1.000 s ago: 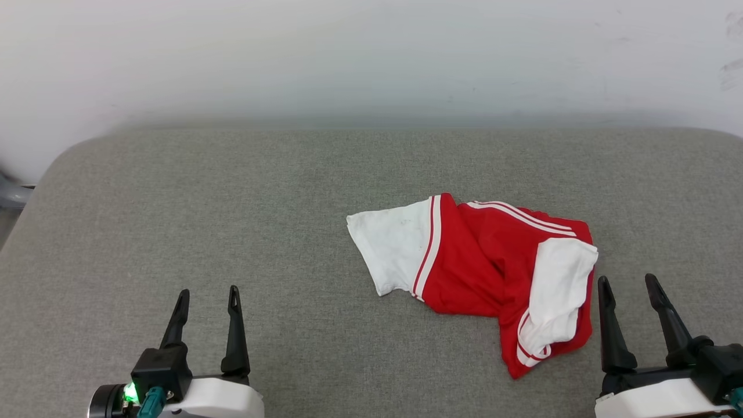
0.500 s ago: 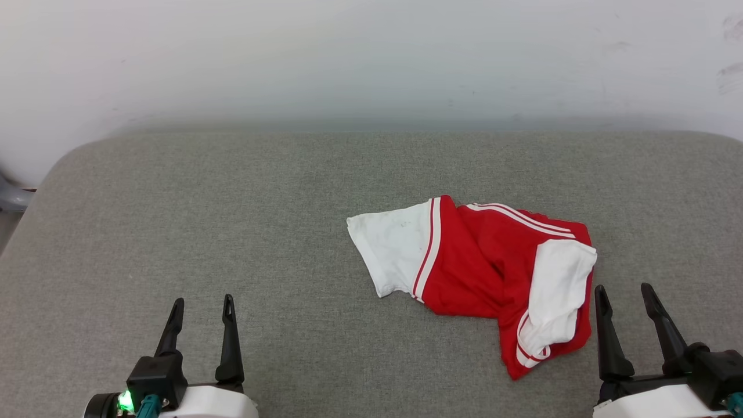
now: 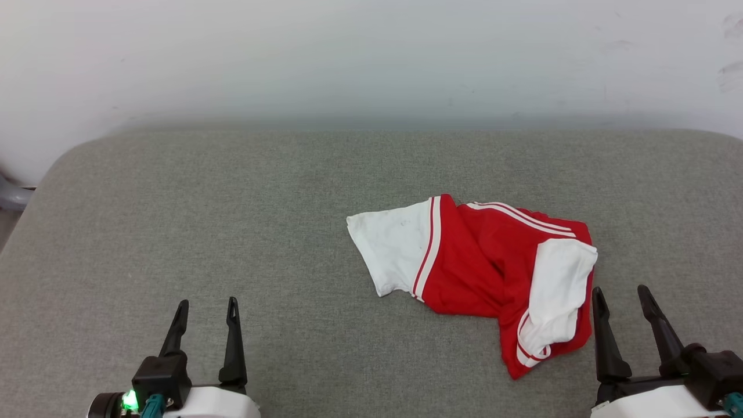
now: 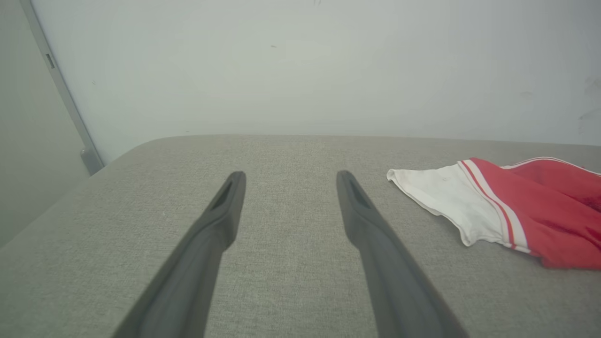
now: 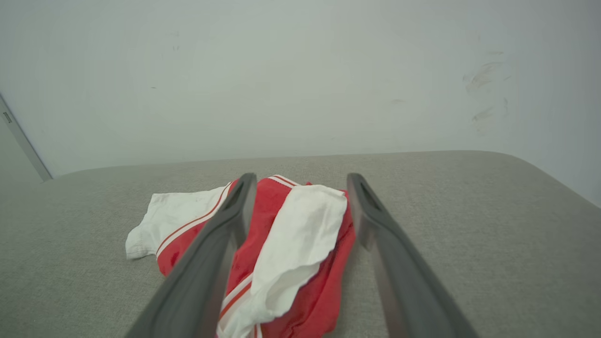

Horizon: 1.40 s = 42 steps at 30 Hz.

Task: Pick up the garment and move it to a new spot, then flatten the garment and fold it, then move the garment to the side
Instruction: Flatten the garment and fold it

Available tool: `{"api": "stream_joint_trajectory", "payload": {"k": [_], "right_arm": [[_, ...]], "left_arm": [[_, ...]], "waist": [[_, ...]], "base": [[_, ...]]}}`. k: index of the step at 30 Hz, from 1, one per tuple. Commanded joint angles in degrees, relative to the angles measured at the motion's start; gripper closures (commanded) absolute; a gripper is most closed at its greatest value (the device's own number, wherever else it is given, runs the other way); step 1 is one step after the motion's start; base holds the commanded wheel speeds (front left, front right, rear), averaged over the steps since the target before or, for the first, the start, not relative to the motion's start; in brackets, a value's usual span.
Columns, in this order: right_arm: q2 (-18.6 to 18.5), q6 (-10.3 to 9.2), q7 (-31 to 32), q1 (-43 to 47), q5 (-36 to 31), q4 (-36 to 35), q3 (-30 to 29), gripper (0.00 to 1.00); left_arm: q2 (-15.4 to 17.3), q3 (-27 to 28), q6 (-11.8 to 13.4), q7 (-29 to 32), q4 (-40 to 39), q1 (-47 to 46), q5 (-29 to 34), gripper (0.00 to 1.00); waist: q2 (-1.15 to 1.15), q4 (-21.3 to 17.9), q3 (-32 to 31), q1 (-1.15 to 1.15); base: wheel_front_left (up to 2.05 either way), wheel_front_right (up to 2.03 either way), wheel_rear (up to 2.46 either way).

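The red T-shirt (image 3: 482, 267) lies crumpled right of centre on the grey cushioned surface (image 3: 232, 209), one white sleeve pointing left and the other folded over its right side. My right gripper (image 3: 620, 293) stands open just right of the shirt's lower edge, holding nothing. In the right wrist view the garment (image 5: 291, 244) lies ahead between and under the open fingers (image 5: 211, 253), apart from them. Far from the shirt, at the lower left, my left gripper (image 3: 208, 306) is open and empty. The left wrist view has the white sleeve (image 4: 446, 197) off to the right of the gripper (image 4: 287, 174).
A pale wall (image 3: 371, 58) rises right behind the surface. The surface's rounded left corner (image 3: 69, 157) falls off beside a grey metal part (image 3: 11, 197). Bare grey fabric stretches across the left half and behind the shirt.
Both grippers have stayed nearly in place since a second ago. The shirt has not moved.
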Motion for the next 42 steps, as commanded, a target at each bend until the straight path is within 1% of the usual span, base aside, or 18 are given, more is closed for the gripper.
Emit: {"api": "stream_joint_trajectory", "payload": {"k": [1, 3, 7, 16, 17, 18, 23, 29, 31, 35, 38, 42], "right_arm": [[0.1, -0.04, -0.1, -0.3, 0.5, 0.2, 0.0, 0.0], [0.1, -0.04, -0.1, -0.7, 0.5, 0.2, 0.1, 0.0], [0.1, -0.04, -0.1, -1.4, 0.4, 0.2, 0.2, 0.0], [0.1, -0.04, -0.1, -4.6, -0.3, -0.3, 1.7, 0.0], [0.1, -0.04, -0.1, -5.1, -0.3, -0.5, 1.9, 0.0], [0.1, -0.04, -0.1, -5.1, -0.3, -0.5, 1.9, 0.0], [0.1, -0.04, -0.1, -6.7, -0.2, -1.2, 2.2, 0.0], [0.1, -0.04, -0.1, -8.3, 0.2, -1.7, 2.2, 0.0], [0.1, -0.04, -0.1, -8.7, 0.5, -1.9, 2.2, 0.0], [0.1, -0.04, -0.1, -9.5, 0.7, -2.0, 2.2, 0.0], [0.1, -0.04, -0.1, -9.9, 1.0, -2.1, 2.2, 0.0], [0.1, -0.04, -0.1, -10.6, 1.2, -2.1, 2.4, 0.0]], "left_arm": [[0.0, -0.2, -0.8, -0.2, 0.4, -1.0, 0.5, 0.0], [0.0, -0.3, -1.6, -0.2, 0.8, -2.4, 0.6, 0.0], [1.2, -0.5, -3.8, -0.2, 2.0, -7.1, 1.3, 0.0], [4.7, -1.8, -7.9, -0.2, 5.7, -24.4, 1.6, 0.0], [5.1, -2.1, -8.1, -0.2, 6.3, -26.3, 1.5, 0.0], [5.1, -2.1, -8.1, -0.2, 6.3, -26.3, 1.5, 0.0], [7.3, -4.4, -9.2, -0.2, 10.2, -35.9, 0.8, 0.0], [9.3, -9.8, -9.6, 2.1, 16.6, -46.8, -1.9, 0.0], [10.6, -13.0, -9.7, 3.8, 18.2, -50.1, -4.0, 0.0], [13.4, -20.4, -9.7, 10.9, 21.0, -56.0, -9.8, 0.0], [15.8, -26.0, -9.7, 19.5, 23.6, -59.3, -15.6, 0.0], [18.5, -33.1, -9.7, 33.2, 26.6, -62.8, -22.7, 0.0]], "waist": [[0.0, 0.0, 0.2, 0.0], [0.0, -0.1, 0.5, 0.0], [0.0, -0.2, 1.3, 0.0], [0.0, -2.1, 4.6, 0.0], [0.0, -2.4, 5.2, 0.0], [0.0, -2.4, 5.2, 0.0], [0.0, -4.2, 7.6, 0.0], [0.0, -6.0, 10.4, 0.0], [0.0, -6.5, 11.3, 0.0], [0.0, -7.5, 12.6, 0.0], [0.0, -8.0, 13.4, 0.0], [0.0, -8.8, 14.2, 0.0]], "base": [[0.0, 0.0, 0.0], [0.0, 0.0, 0.0], [0.0, 0.0, 0.0], [0.0, 0.0, 0.0], [0.0, 0.0, 0.0], [0.0, 0.0, 0.0], [0.0, 0.0, 0.0], [0.0, 0.0, 0.0], [0.0, 0.0, 0.0], [0.0, 0.0, 0.0], [0.0, 0.0, 0.0], [0.0, 0.0, 0.0]]}}
